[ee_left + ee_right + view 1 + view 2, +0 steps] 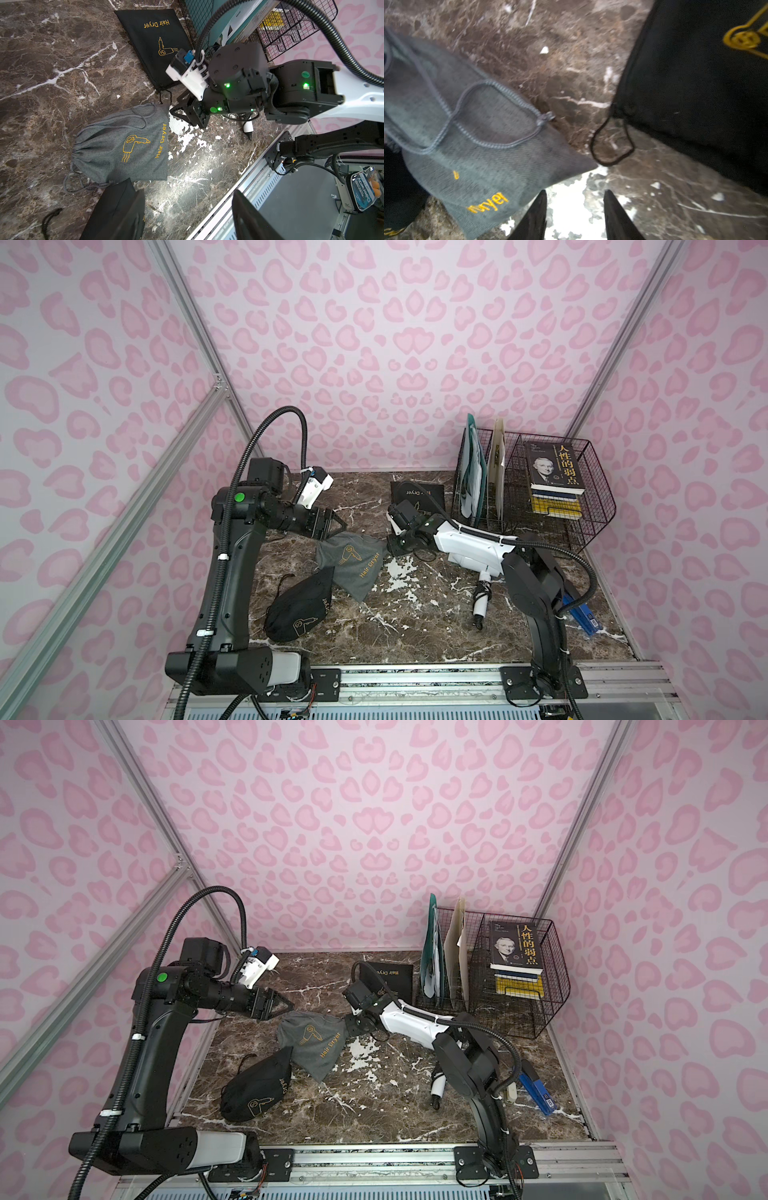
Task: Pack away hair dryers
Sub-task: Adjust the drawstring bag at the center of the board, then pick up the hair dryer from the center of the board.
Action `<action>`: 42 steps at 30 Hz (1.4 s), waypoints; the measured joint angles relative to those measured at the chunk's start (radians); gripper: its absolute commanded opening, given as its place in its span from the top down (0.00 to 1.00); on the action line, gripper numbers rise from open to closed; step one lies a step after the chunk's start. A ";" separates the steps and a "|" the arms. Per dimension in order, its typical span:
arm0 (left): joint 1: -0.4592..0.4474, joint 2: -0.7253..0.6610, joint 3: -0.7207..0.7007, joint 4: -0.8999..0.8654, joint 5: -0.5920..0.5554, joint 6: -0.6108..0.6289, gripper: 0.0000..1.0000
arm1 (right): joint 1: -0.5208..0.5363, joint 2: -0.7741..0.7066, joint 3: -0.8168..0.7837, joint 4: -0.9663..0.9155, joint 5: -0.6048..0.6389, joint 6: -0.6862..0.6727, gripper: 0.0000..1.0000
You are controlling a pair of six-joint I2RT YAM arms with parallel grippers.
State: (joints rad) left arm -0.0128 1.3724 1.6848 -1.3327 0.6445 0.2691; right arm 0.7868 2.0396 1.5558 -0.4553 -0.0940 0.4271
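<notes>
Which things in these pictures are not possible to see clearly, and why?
White dryer: in both top views the right arm covers much of its head.
Bulging black pouch, grey pouch: fabric hides any contents.
Right gripper: in the right wrist view the bottom edge cuts off its fingers; picture blurred.
Blue thing: in a top view, too small to name.

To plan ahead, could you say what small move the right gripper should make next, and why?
Probably turn the right gripper toward the white hair dryer: it is open and empty beside the grey pouch, while that dryer lies loose.
</notes>
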 measured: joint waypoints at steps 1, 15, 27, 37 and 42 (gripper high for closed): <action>0.000 0.000 0.003 0.003 0.001 -0.001 0.31 | -0.009 -0.020 -0.014 0.001 0.018 0.005 0.51; -0.016 -0.045 -0.019 0.010 0.067 -0.007 0.30 | -0.037 -0.623 -0.525 -0.108 0.229 0.224 0.34; -0.027 -0.055 -0.084 0.058 0.107 -0.014 0.30 | -0.074 -0.863 -0.811 -0.177 0.214 0.473 0.06; -0.028 -0.076 -0.134 0.078 0.106 -0.013 0.30 | -0.116 -0.998 -0.966 -0.151 0.225 0.546 0.09; -0.028 -0.076 -0.140 0.081 0.107 -0.010 0.30 | -0.136 -0.946 -0.969 -0.129 0.219 0.542 0.11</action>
State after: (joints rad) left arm -0.0406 1.2964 1.5448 -1.2518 0.7513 0.2592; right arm 0.6510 1.0939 0.5873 -0.5838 0.1249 0.9695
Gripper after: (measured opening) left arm 0.698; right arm 0.906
